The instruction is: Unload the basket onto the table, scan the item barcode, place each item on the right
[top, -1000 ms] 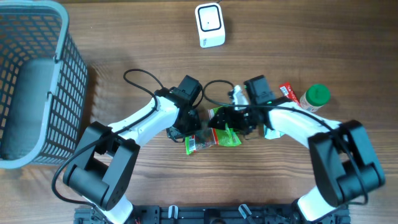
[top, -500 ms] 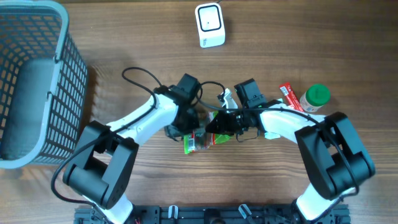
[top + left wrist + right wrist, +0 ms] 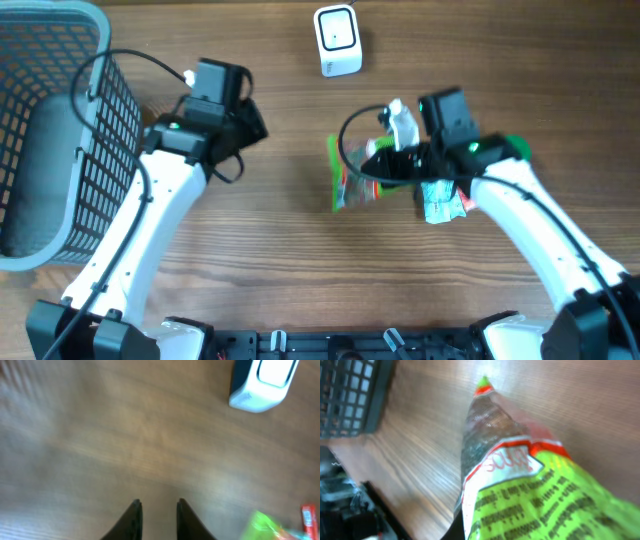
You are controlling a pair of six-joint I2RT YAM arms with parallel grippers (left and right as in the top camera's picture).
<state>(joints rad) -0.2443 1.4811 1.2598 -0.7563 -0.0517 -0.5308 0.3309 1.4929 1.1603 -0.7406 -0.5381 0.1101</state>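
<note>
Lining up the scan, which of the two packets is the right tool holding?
The green packet, pinched in the right tool; the pale packet lies loose on the table.

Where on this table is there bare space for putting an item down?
Bare wood lies between the barcode scanner and the held green packet, also across the near side of the table. Crowded around the right end effector, by the pale packet.

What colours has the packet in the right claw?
Green packet with red and white trim; best in right wrist view.
</note>
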